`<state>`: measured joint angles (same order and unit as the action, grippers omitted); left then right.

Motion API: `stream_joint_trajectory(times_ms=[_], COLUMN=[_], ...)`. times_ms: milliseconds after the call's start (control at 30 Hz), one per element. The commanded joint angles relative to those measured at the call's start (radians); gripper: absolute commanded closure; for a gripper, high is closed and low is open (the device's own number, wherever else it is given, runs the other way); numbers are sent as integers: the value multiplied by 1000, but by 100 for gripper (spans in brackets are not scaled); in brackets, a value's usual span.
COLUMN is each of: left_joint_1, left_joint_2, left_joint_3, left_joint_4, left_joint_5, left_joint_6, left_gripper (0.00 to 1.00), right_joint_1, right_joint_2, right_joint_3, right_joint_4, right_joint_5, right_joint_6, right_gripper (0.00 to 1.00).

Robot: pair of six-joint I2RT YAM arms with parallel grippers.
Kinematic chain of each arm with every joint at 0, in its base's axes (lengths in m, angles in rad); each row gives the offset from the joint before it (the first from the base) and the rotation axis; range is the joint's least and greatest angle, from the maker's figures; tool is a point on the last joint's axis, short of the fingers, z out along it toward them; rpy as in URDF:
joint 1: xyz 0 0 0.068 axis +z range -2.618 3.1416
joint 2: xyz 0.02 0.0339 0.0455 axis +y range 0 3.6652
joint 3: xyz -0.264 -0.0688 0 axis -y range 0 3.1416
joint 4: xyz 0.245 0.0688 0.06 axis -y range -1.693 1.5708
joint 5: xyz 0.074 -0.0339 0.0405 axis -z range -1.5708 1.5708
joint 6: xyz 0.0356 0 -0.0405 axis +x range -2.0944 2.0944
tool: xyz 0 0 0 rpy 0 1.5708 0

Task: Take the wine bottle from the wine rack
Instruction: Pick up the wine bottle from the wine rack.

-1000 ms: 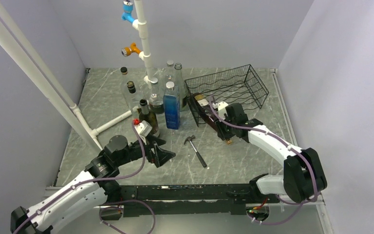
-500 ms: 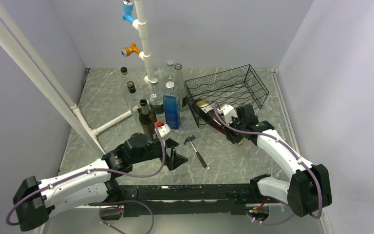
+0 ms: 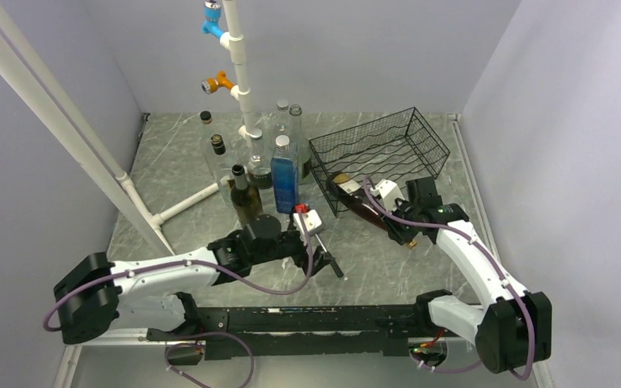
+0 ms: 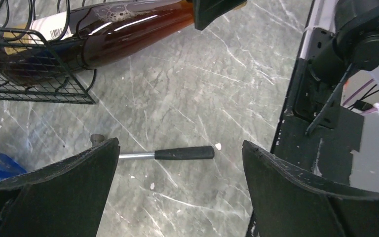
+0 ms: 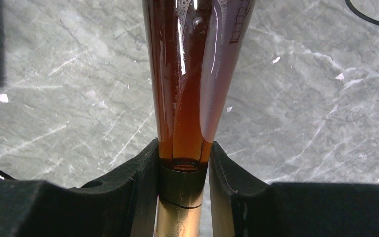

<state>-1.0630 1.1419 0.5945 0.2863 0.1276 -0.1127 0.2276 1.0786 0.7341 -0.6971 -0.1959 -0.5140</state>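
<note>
The wine bottle (image 3: 361, 204), dark amber with a gold-foiled neck, lies tilted, and its base still rests in the near-left corner of the black wire wine rack (image 3: 392, 145). My right gripper (image 3: 405, 233) is shut on the bottle's neck (image 5: 183, 170), a finger on each side of the foil. In the left wrist view the bottle's body (image 4: 113, 34) pokes out of the rack (image 4: 29, 74). My left gripper (image 4: 180, 148) stands open and empty over the table, just left of the bottle, with a hammer (image 4: 182, 153) below it.
Several upright bottles (image 3: 251, 174), one of them blue (image 3: 284, 182), stand left of the rack. A white pipe stand (image 3: 238, 73) rises behind them. The hammer (image 3: 333, 267) lies on the marble table between my arms. The arms' black base rail (image 3: 331, 319) runs along the near edge.
My right gripper has drawn the bottle to the right and nearer, partly out of the rack, which shifted slightly. My left arm has swung right, over the hammer.
</note>
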Motion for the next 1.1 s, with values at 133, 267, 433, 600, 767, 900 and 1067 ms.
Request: stream_joint_trajectory(times_ms=[133,267,433,600,767,900,1067], left_joint_1=[-64,-66,-68,-68,-68,-68,-68], left_joint_2=[163,289,363,390,460,535,591], left_joint_3=[55,79,81,58,93,139,183], left_joint_4=[257,353,435,523,574,617,669], left_joint_5=[-124,-200,-213,-181,-182,-259,-435], left_joint_6=[283,298,324,434,506,515,470], left_gripper=[1,3,4,3,3,13,30], right_joint_1=[-13,-18,-36,-46,-48,-48,-50], right_joint_2=[-34,-15,-41,-71,-86,-104,-115], right_joint_3=[34,42,60,78,99,103,103], right_joint_4=[-127,-167,-227,-273,-308,-339,-351], right_joint_5=[-38,-45,-43,-22,-25,-30,-44], right_joint_6=[-83,-111,-138,-144,-135,-144,-146], right_gripper=[100,100,100,100,100,100,100])
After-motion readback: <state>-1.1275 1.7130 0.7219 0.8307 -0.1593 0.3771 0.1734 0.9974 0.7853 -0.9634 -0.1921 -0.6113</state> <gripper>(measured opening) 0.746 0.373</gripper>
